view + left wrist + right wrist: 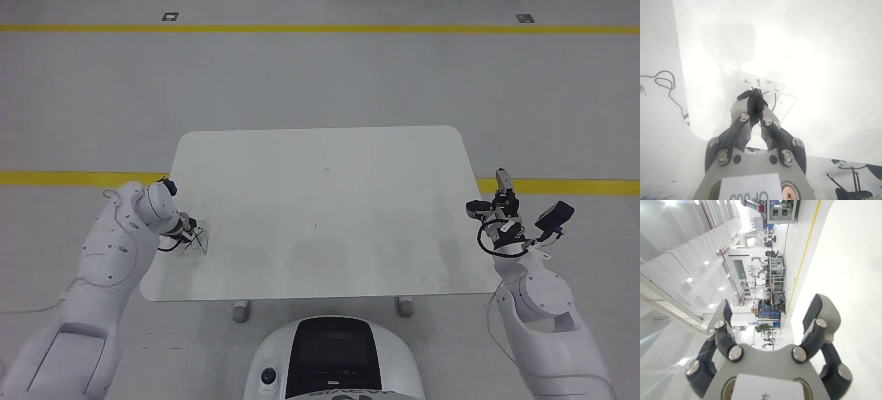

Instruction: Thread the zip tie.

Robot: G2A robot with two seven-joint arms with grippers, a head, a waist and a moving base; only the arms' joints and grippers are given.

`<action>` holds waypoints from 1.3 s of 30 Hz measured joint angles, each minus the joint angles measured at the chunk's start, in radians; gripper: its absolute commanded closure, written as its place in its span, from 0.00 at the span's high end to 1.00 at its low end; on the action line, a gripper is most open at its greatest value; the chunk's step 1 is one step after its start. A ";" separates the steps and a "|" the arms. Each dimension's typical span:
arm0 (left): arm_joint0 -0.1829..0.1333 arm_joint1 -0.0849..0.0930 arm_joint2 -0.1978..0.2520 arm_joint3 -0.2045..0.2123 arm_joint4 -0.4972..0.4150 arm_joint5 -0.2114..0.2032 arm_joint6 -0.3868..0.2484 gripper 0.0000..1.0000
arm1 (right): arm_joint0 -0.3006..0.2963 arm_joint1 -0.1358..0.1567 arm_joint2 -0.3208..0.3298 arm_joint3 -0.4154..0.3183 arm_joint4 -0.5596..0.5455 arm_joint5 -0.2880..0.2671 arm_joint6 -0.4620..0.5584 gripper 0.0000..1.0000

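The left end effector (756, 98) has closed tips that cover the stretch of zip tie (766, 92) pinched between them, so whether its tail passes through a head cannot be told. The fingers (770, 113) also hide part of the clear tray (786, 103) beneath. Seen from the top view, the black strands (198, 238) at the bench (320, 200) edge are too small to count.

Bright ceiling lamps (706, 262), washed-out glare across the white table (810, 56), soft shadows.
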 measured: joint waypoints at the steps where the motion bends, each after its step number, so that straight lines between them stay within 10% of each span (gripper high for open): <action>1: 0.011 0.005 -0.009 -0.021 0.004 0.005 -0.008 0.00 | 0.000 0.000 0.000 0.000 0.000 0.000 0.000 1.00; 10: 0.119 0.051 -0.119 -0.208 0.002 -0.005 -0.041 0.00 | 0.000 0.000 0.000 0.000 0.000 0.000 0.000 1.00; 17: 0.246 0.094 -0.287 -0.368 -0.110 -0.168 -0.069 0.00 | 0.000 0.000 0.000 0.000 0.000 0.000 0.000 1.00; 30: 0.268 0.131 -0.406 -0.256 -0.463 -0.650 -0.203 0.00 | 0.000 0.000 0.000 0.000 0.000 0.000 0.000 1.00; 39: 0.280 0.188 -0.311 -0.322 -0.648 -0.648 -0.203 0.00 | 0.000 0.000 0.000 0.000 0.000 0.000 0.000 1.00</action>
